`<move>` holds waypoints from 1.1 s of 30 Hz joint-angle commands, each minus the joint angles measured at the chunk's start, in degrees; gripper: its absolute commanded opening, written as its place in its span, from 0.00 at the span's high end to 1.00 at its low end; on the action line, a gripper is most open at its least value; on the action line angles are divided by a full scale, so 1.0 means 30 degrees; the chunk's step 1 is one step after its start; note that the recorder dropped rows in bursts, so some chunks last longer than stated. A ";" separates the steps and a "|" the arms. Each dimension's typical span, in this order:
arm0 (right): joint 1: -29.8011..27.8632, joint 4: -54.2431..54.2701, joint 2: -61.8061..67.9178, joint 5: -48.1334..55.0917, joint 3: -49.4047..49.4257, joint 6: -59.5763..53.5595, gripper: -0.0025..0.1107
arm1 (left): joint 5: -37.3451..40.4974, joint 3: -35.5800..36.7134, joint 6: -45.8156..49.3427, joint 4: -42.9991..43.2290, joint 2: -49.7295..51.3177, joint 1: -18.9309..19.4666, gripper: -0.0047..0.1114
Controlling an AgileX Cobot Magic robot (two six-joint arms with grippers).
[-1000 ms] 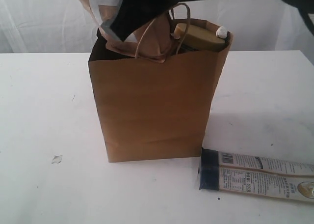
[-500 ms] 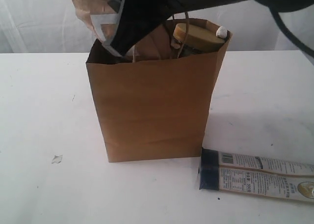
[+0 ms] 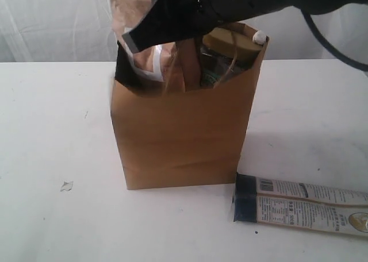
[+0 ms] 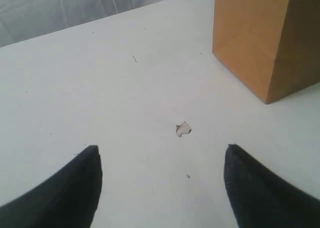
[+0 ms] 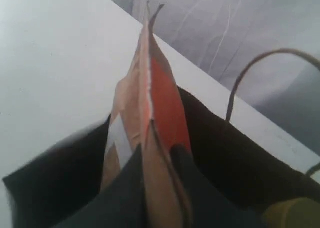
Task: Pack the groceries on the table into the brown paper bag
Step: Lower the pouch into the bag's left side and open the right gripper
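Key relation: the flat brown-orange pouch hangs with its long axis upright over the left end of the mouth of the tall kraft-brown paper bag, so the bag lies straight below the right gripper.
Right gripper: reaching across from the right and pinched shut on the pouch's two flat faces, seen edge-on from the wrist.
Depth: the pouch's lower end seems to be just inside the rim, though the near wall hides how far.
Left gripper: jaws wide apart with nothing between them, over bare white worktop on the bag's left, near a small pale chip.
Nearer arm: the right, for the pouch and for what is left outside.
Bag: stiff matte paper, rectangular, standing mid-worktop, twisted paper loop handles at the mouth.
Inside already: a gold-lidded clear jar and a white bottle cap at the right end of the mouth.
Pouch: thin, creased, limp enough to bend, orange panel on one face.
Outside: the long white-blue packet lies flat toward the worktop's near right corner, its long axis along the near edge, one end just beside the bag's base.
Packet: glossy printed film, slender, dark-blue end.
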 commanded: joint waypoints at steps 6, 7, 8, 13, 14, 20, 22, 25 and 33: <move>-0.0947 0.0002 -0.0030 -0.1617 -0.0180 0.1991 0.98 | -0.0067 0.0082 -0.0109 -0.0199 -0.0088 -0.0039 0.35; -0.0940 0.0002 0.0063 -0.1475 -0.0180 0.2041 0.98 | -0.0067 0.0082 -0.0109 -0.0199 -0.0088 -0.0039 0.35; -0.0940 0.0002 0.0169 -0.1283 -0.0141 0.2251 0.98 | -0.0067 0.0082 -0.0109 -0.0199 -0.0088 -0.0039 0.35; -0.0940 0.0047 0.0759 -0.1171 0.0163 0.2894 0.98 | -0.0067 0.0082 -0.0109 -0.0199 -0.0088 -0.0039 0.35; -0.0940 0.0047 0.0853 -0.1171 0.0272 0.2894 0.98 | -0.0067 0.0082 -0.0109 -0.0199 -0.0088 -0.0039 0.35; -0.0940 0.0047 0.1085 -0.0662 0.0382 0.2894 0.98 | -0.0067 0.0082 -0.0109 -0.0199 -0.0088 -0.0039 0.35; -0.0940 0.0047 0.1085 -0.0586 0.0382 0.2894 0.98 | -0.0067 0.0082 -0.0109 -0.0199 -0.0088 -0.0039 0.35; -0.0940 0.0047 0.0897 -0.0196 0.0382 0.2894 0.89 | -0.0067 0.0082 -0.0109 -0.0199 -0.0088 -0.0039 0.35; -0.0940 0.0102 -0.0394 0.0908 0.0382 0.2894 0.42 | -0.0067 0.0082 -0.0109 -0.0199 -0.0088 -0.0039 0.35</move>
